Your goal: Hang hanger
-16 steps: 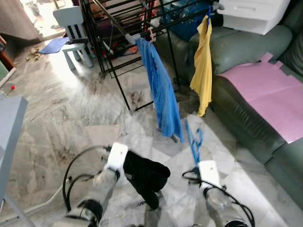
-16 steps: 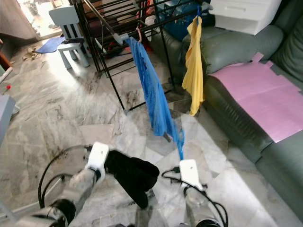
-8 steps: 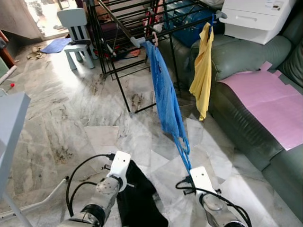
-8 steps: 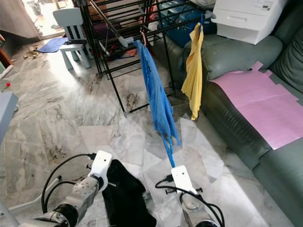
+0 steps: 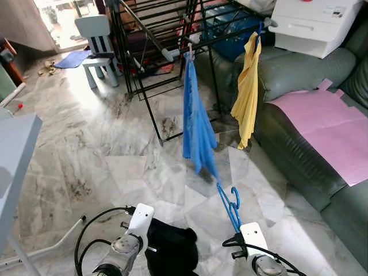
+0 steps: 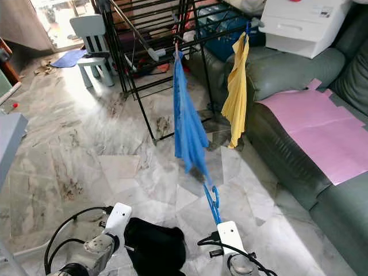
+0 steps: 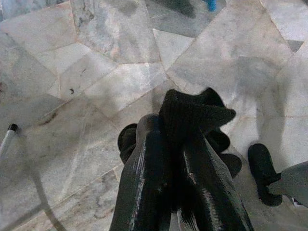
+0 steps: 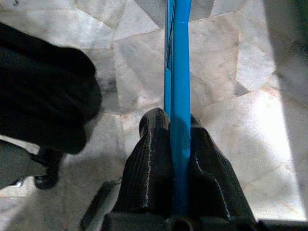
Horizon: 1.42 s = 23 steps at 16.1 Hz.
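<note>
1. The right gripper is clamped on the blue hanger, the plastic pinched between its two fingers; the hanger's long axis runs straight out from the jaws, forward and up toward the drying rack.
2. The rack's bars stand well ahead of the hanger's free end, beyond the blue garment and the yellow garment hung on them, so the right arm is the one placed for the hang (my judgement).
3. The left gripper is closed on a bunched black cloth, low over the marble floor.
4. The wrist views show both grips plainly; the eye views add the rack and the green sofa.
</note>
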### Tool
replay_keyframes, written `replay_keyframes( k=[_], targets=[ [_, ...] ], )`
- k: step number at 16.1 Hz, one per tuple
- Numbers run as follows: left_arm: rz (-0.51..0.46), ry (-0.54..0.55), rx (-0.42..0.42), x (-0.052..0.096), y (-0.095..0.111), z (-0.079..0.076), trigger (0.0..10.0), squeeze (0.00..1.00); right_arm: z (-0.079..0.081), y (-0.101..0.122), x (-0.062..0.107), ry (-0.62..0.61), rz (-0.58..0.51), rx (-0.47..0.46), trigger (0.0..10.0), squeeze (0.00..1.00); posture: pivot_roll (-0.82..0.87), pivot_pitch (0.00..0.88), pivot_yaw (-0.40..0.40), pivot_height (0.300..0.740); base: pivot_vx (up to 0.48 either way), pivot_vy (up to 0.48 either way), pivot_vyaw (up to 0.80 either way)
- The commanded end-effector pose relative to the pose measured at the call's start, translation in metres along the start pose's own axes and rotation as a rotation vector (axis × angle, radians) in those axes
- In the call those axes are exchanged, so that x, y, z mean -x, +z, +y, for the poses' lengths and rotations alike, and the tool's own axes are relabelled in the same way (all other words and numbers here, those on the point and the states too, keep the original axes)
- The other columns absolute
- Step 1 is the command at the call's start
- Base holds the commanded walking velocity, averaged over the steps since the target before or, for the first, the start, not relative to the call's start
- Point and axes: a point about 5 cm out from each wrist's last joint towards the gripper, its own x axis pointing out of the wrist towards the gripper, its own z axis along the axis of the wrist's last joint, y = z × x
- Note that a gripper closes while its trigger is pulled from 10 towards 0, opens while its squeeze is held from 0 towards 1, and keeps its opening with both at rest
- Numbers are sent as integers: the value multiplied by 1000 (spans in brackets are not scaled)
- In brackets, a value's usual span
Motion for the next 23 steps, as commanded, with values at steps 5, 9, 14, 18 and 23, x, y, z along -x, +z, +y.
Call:
replay_keyframes(
  k=[5,9,14,18,23],
  targets=[
    [25,4,-36,1,-3,6,10000,0,-9,-9,2,-34,41,15,10000,0,-155,0,130,740,0,0,0],
    [-9,-16,-151,1,4,5,10000,0,-2,-18,4,-25,58,18,10000,0,-164,0,139,740,0,0,0],
    [-246,-44,-600,-2,61,5,10000,0,-7,3,1,105,-30,75,10000,0,-164,0,142,740,0,0,0],
    [-341,-21,-778,-1,86,8,10000,0,-16,-9,5,190,17,77,10000,0,-171,0,153,740,0,0,0],
    [-337,62,-754,-2,92,16,10000,0,-3,-22,10,350,52,117,10000,0,-183,0,161,740,0,0,0]
  ],
)
